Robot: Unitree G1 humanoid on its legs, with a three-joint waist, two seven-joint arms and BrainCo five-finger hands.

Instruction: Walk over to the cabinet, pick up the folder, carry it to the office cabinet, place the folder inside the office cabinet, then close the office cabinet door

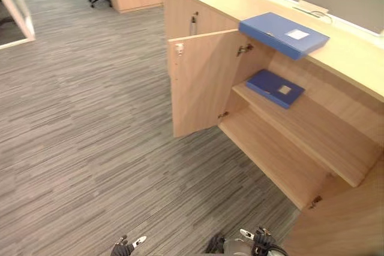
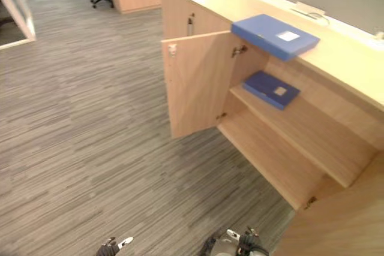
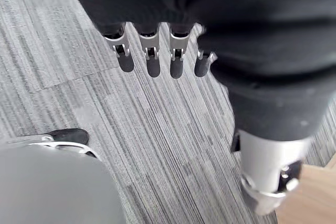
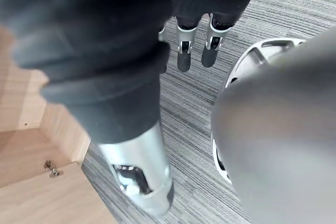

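Folder (image 1: 283, 34) atop cabinet (image 1: 219, 1) in eye views — wrist views: left hand (image 3: 153, 59), right hand (image 4: 184, 56) straight-fingered, empty

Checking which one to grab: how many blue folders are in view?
2. The upper folder lies on the cabinet top, overhanging its front edge; the lower folder lies on the shelf inside the open cabinet. More may be hidden behind the door.
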